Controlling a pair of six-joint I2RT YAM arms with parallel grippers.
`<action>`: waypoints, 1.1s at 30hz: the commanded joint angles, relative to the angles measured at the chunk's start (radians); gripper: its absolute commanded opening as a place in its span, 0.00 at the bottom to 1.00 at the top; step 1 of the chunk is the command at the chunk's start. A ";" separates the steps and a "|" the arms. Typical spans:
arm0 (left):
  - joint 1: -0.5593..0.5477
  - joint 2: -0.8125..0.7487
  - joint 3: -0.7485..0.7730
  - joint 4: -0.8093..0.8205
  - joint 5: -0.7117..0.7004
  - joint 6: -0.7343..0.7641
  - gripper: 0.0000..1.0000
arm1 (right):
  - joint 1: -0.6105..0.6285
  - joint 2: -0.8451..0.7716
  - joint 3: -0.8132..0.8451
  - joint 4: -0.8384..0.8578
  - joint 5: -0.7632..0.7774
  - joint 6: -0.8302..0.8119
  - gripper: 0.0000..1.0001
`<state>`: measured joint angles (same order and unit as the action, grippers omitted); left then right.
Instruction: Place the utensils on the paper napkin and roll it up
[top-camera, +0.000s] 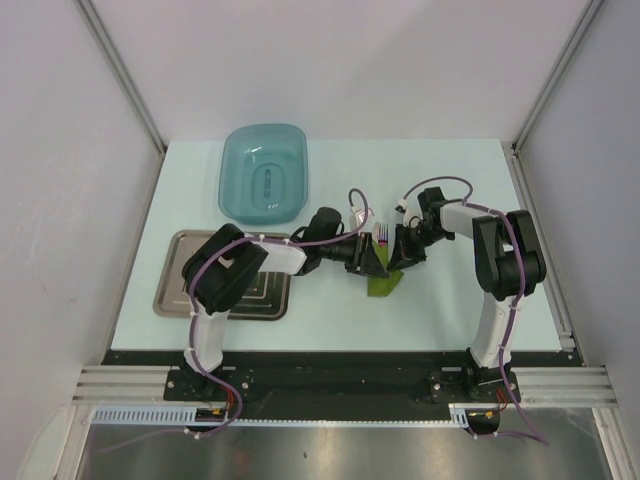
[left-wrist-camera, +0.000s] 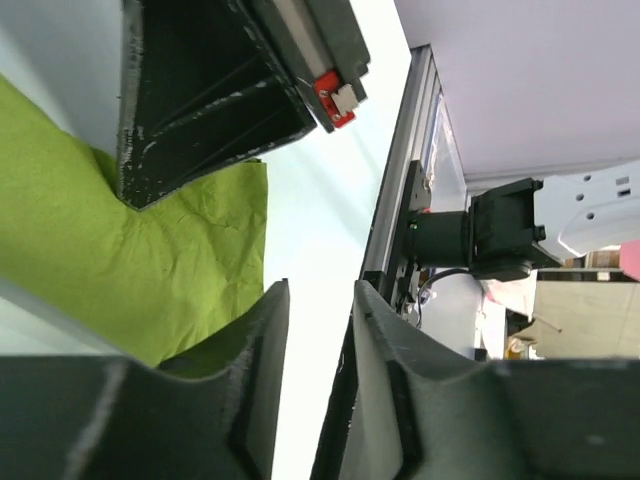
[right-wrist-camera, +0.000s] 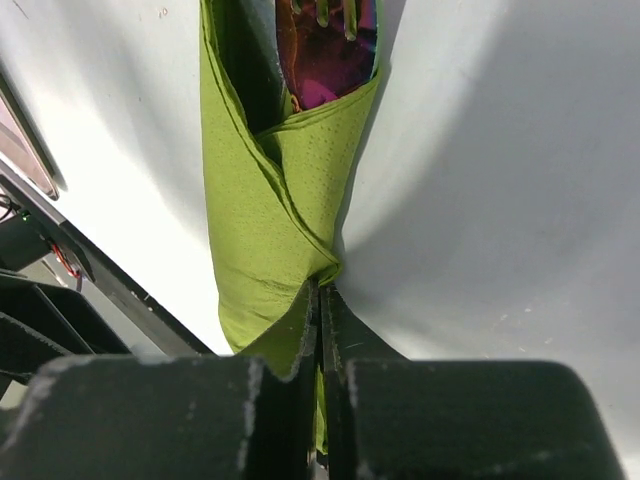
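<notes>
- Napkin, green and folded into a narrow wrap, lies mid-table, a little toward the near edge.
- Utensils sit tucked in its far end, with the fork poking out.
- Right gripper is clenched on the napkin's near fold.
- Left gripper has its jaws parted, grasping nothing, with the napkin just beside it.
- Basin sits toward the far left corner, and the tray lies along the left edge.

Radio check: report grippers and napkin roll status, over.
Right gripper shut on paper napkin. Left gripper open beside it. Utensils tucked inside, fork tines showing. Nothing blocking.
</notes>
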<state>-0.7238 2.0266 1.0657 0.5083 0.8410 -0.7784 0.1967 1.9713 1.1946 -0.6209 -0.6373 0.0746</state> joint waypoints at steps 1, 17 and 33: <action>0.004 -0.011 -0.003 0.018 0.001 -0.022 0.34 | 0.020 0.028 -0.056 0.041 0.136 -0.038 0.00; -0.031 0.190 0.027 -0.086 -0.034 -0.010 0.22 | -0.002 -0.015 -0.084 0.033 0.128 -0.036 0.00; -0.031 0.228 0.042 -0.198 -0.042 0.094 0.17 | -0.013 0.027 0.076 0.030 0.054 0.021 0.50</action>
<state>-0.7448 2.1902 1.1191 0.4347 0.8703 -0.7750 0.1684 1.9553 1.2411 -0.6037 -0.6182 0.1043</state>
